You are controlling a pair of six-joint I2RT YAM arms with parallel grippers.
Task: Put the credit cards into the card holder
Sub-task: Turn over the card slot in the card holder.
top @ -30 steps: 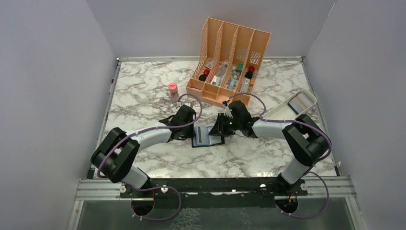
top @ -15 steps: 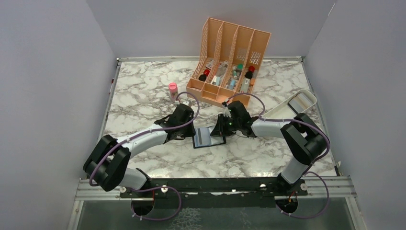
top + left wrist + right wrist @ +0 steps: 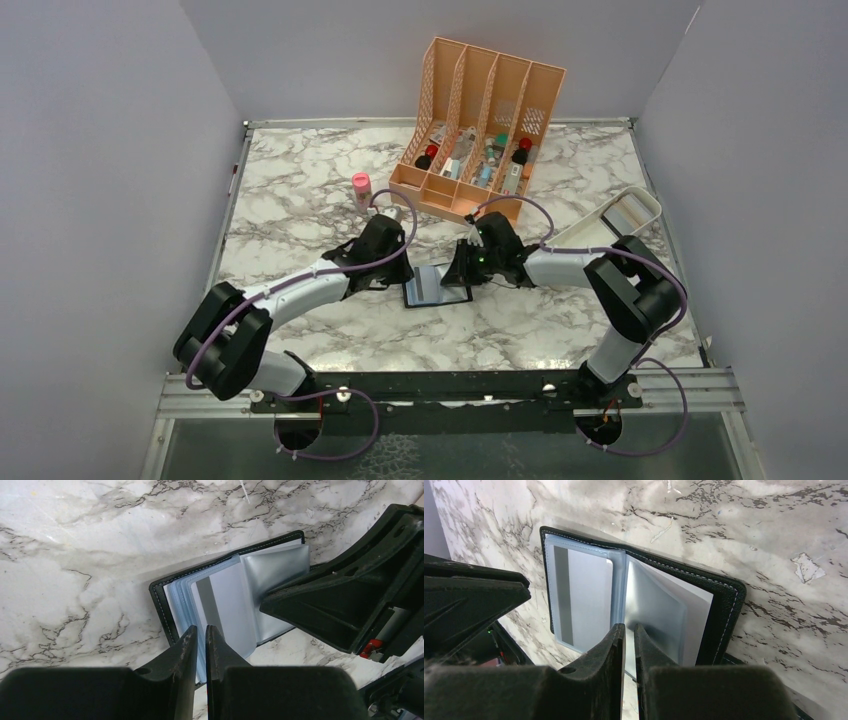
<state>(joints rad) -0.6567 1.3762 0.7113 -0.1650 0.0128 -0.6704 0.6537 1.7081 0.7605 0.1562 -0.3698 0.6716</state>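
Observation:
The card holder (image 3: 437, 288) lies open on the marble between both grippers, a black wallet with bluish-grey sleeves. It also shows in the left wrist view (image 3: 159, 605) and the right wrist view (image 3: 724, 610). A greyish credit card (image 3: 227, 605) with a darker stripe lies in its left sleeves, also seen in the right wrist view (image 3: 586, 600). My left gripper (image 3: 403, 278) has its jaws together over the wallet's near edge (image 3: 201, 630), beside the card. My right gripper (image 3: 461, 272) is shut on a clear sleeve leaf (image 3: 629, 627) and holds it raised. Other cards are in view in the white tray.
An orange slotted organiser (image 3: 480, 130) with small bottles stands at the back. A pink-capped bottle (image 3: 361, 186) stands left of it. A white oblong tray (image 3: 615, 222) lies at the right, close to the right arm.
My left arm's elbow swung outward to the left and its gripper shifted slightly at the wallet. The wallet and the right gripper barely moved.

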